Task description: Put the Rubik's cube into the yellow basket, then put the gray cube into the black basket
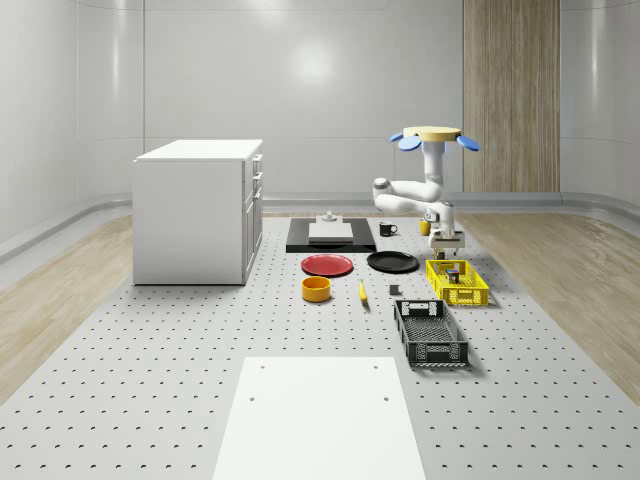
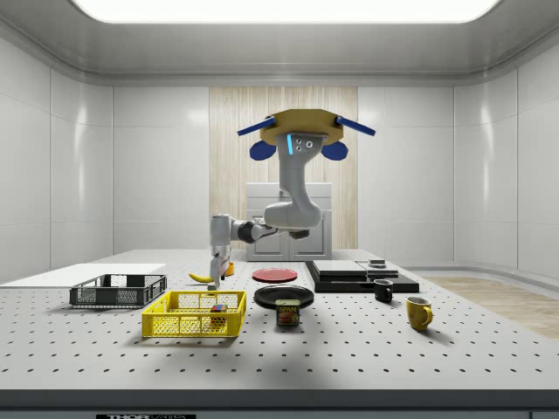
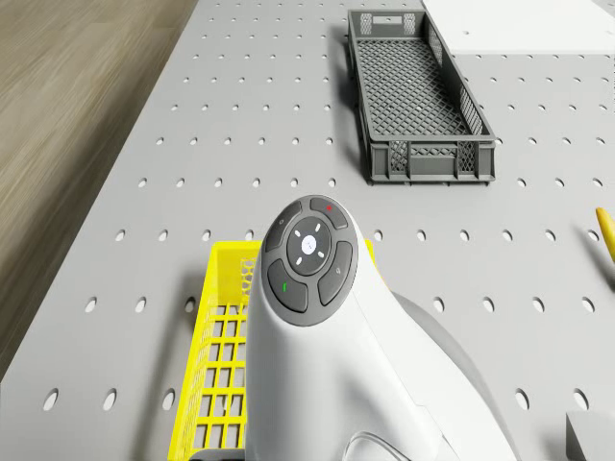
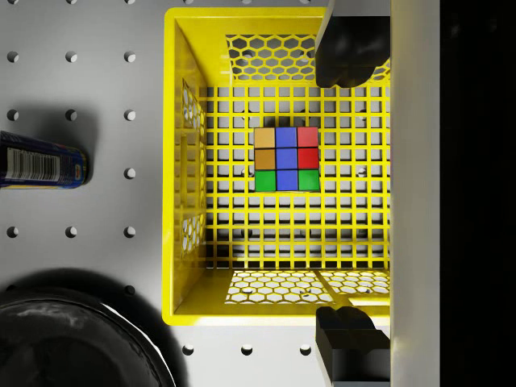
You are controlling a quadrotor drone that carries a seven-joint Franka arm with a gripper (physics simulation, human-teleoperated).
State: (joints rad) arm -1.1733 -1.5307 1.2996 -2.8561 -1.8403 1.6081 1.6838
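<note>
Drone (image 1: 439, 134): hovering above the table's (image 1: 150, 380) far right part in the whole-scene view, behind the yellow basket (image 1: 457, 281); arm reaching forward and down over that basket.
Gripper (image 4: 348, 197): pointing down above the yellow basket's end; fingers (image 4: 348, 56) spread wide apart, nothing between them, one near each long side wall in the wrist view.
Rubik's cube (image 4: 285, 158): resting on the mesh floor of the yellow basket, directly under the gripper, apart from both fingers.
Black basket (image 1: 430, 333): on the table just in front of the yellow one in the whole-scene view, a gap between them.
Gray cube (image 1: 395, 291): small dark block on the table, between the banana (image 1: 362, 292) and the yellow basket.
Can (image 2: 287, 313): standing beside the yellow basket, at its right in the side view.
Black plate (image 1: 392, 262): beside the red plate (image 1: 327, 265), near the yellow basket's far end.
</note>
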